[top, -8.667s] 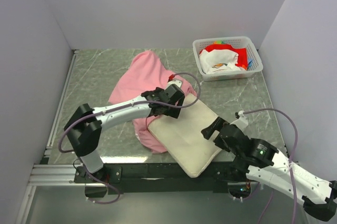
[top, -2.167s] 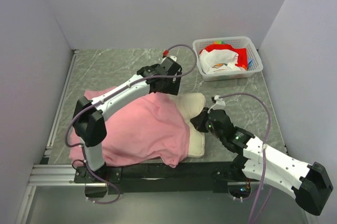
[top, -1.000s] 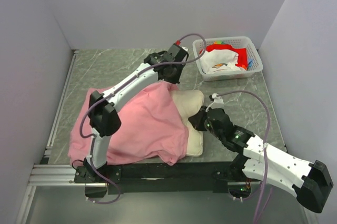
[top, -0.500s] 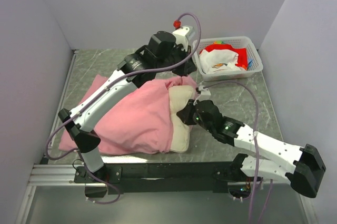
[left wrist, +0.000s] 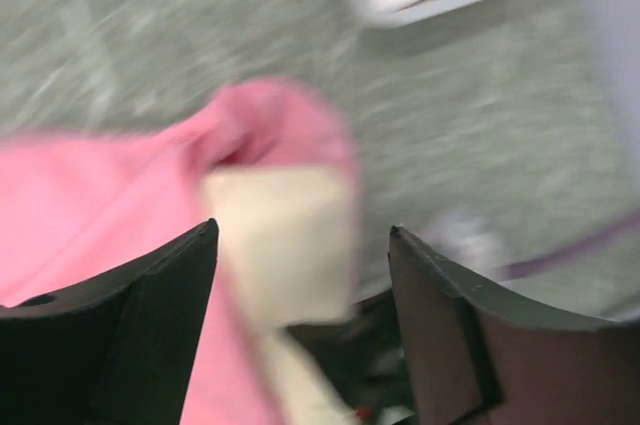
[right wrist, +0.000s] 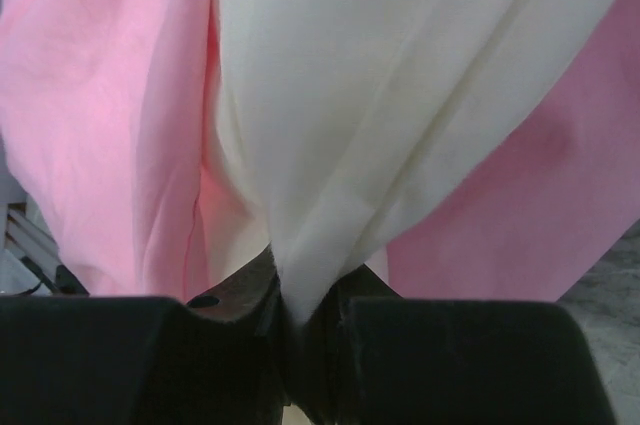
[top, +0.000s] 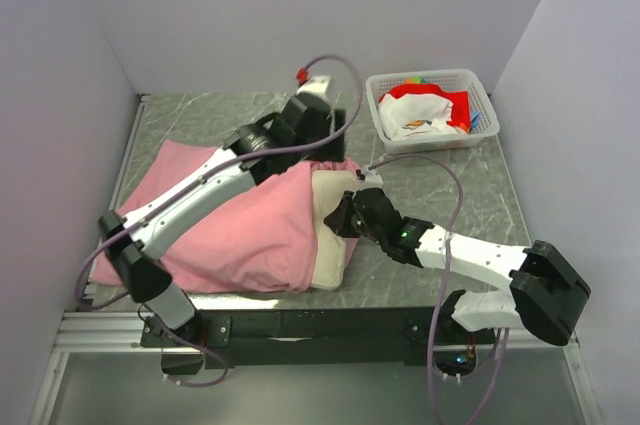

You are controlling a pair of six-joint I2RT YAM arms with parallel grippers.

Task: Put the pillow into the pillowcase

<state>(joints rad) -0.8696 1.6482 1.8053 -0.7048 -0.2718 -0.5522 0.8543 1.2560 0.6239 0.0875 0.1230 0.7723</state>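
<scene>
Left arm has swung back toward the left since half a second ago and let go: its end effector [left wrist: 300, 233] hangs with fingers apart, nothing between them, above the pink pillowcase [top: 240, 230]. That pillowcase lies spread across the worktop [top: 200, 125], covering most of the pillow [top: 330, 245]; only the cream right end sticks out. Right end effector [right wrist: 300, 310] is clamped on a pinch of that bare pillow fabric.
</scene>
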